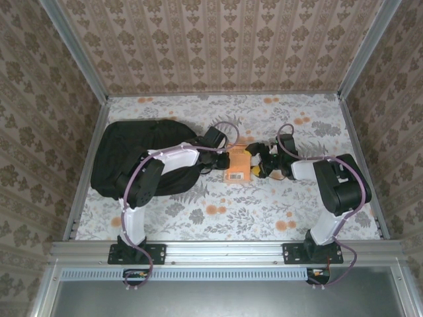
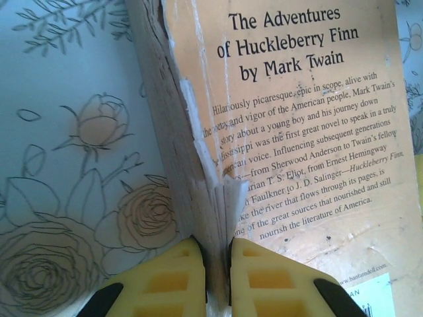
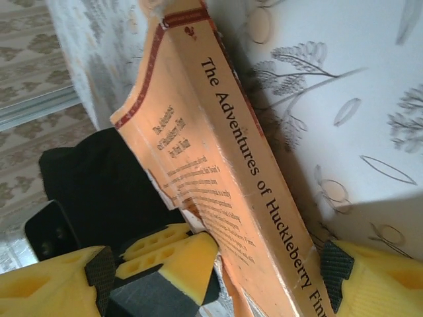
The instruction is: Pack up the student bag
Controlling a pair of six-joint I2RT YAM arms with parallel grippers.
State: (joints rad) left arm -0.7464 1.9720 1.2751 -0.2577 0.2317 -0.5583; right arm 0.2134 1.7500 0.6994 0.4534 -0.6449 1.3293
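Now | left fingers [image 2: 165,281] pinched shut on book [image 2: 297,132] edge | right fingers [image 3: 373,277] wide apart, straddling its spine | bag [image 1: 122,155] lying on table [image 1: 264,214], left of book | we judge it soft, floppy, likely to sag; we'd grip its zipper rim.

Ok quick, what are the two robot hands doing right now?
Left gripper: closed, pinching the book by its edge.
Right gripper: open, one finger on each side of the book.
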